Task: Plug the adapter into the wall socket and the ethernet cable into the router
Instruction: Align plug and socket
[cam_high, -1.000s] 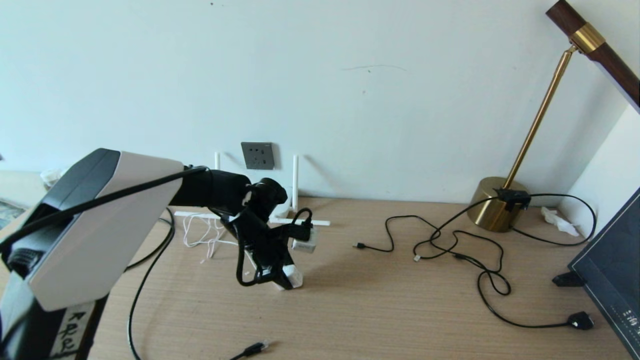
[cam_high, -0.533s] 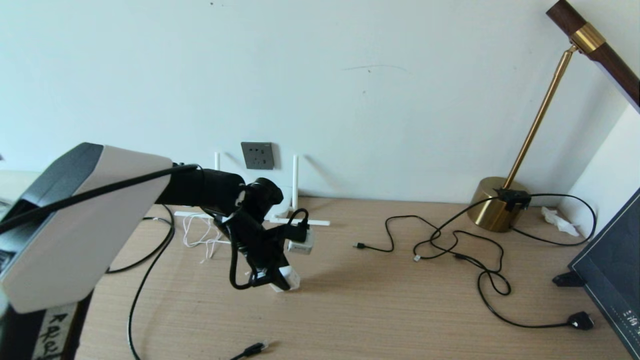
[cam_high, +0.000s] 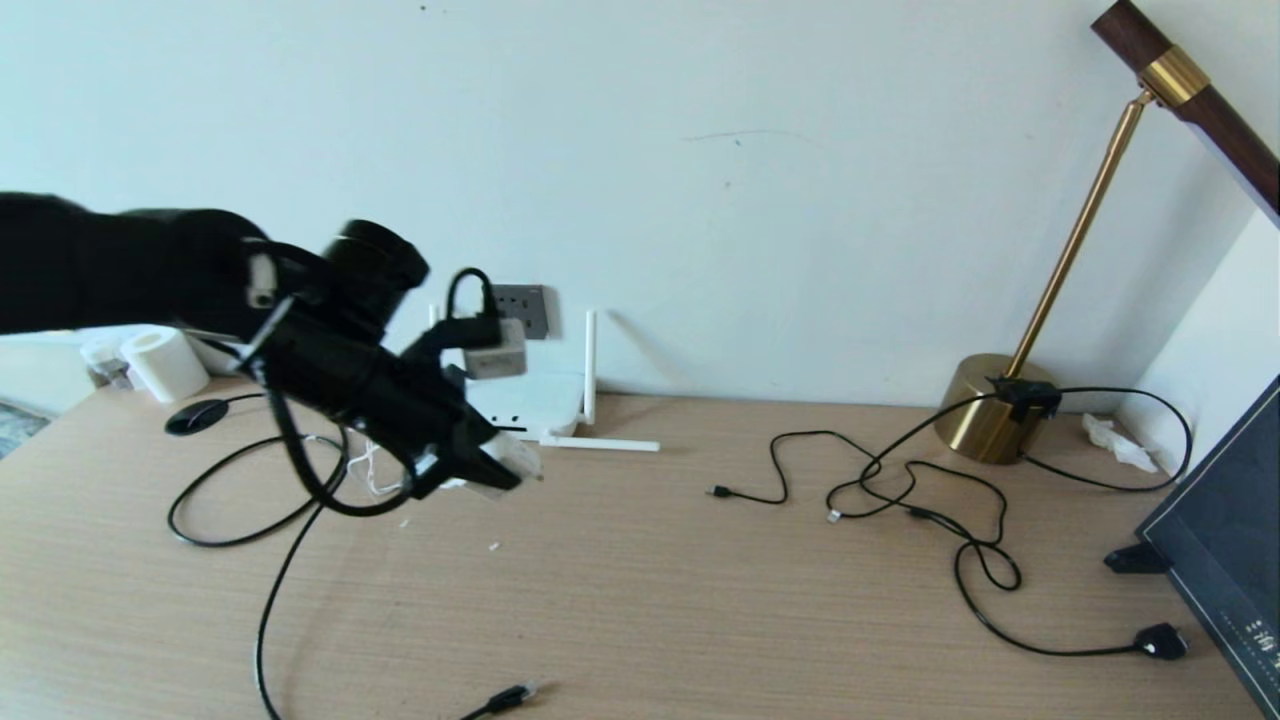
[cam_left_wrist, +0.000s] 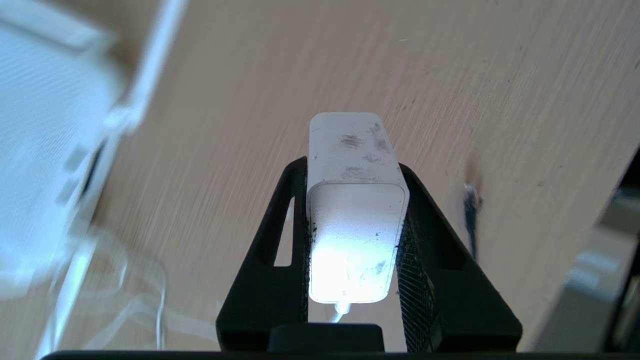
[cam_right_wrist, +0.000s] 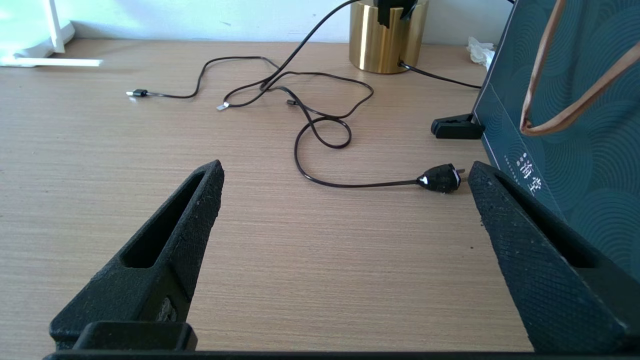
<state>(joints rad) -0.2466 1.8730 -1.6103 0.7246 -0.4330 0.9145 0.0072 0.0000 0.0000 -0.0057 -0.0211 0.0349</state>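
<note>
Pale wall rises behind a wooden table (cam_high: 700, 600) strewn with cables. At the far left a white paper roll (cam_high: 165, 364) stands near the table's back edge, and a black cable loops across the wood below it. Next comes the left gripper (cam_high: 500, 462), raised above the table on its black arm and pointing toward the right; its fingers (cam_left_wrist: 430, 240) clamp the adapter (cam_left_wrist: 356, 215) by its two sides, the thin white cord (cam_left_wrist: 341, 311) leaving its rear face. Just behind the gripper the router (cam_high: 535, 400) lies against the wall, one antenna (cam_high: 590, 365) upright and another flat on the table, with the wall socket (cam_high: 522, 308) on the wall above it, partly hidden by the wrist; the adapter is apart from the socket. Near the front edge, below and slightly right of the gripper, the ethernet cable (cam_high: 505, 697) ends in its plug, lying free on the wood. Further right thin black USB cables (cam_high: 900, 490) tangle toward a brass lamp (cam_high: 990, 408), and a dark patterned bag (cam_right_wrist: 560, 125) stands at the far right. The right gripper (cam_right_wrist: 345, 220) hovers low over bare wood there, fingers spread wide and holding nothing.
</note>
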